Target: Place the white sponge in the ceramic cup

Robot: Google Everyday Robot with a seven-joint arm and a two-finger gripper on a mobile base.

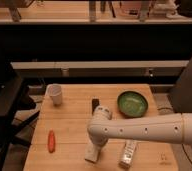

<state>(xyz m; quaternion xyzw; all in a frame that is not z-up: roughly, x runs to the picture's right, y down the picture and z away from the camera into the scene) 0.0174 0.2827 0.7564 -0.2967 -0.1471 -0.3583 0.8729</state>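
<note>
The pincer (97,145) is seen low at the white sponge (90,154), which lies flat near the front edge of the bench (74,120). Whether the pincer is released or clenched cannot be told. The ceramic cup (54,94) is seen upright at the far left, well apart.

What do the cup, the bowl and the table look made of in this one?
Cup: plain matte white, likely ceramic, possibly plastic. Bowl: green with a lighter patch inside, so glazed ceramic or plastic. Table: light wood, tan with faint plank lines. The gripper sits at the sponge near the table's front edge.
</note>
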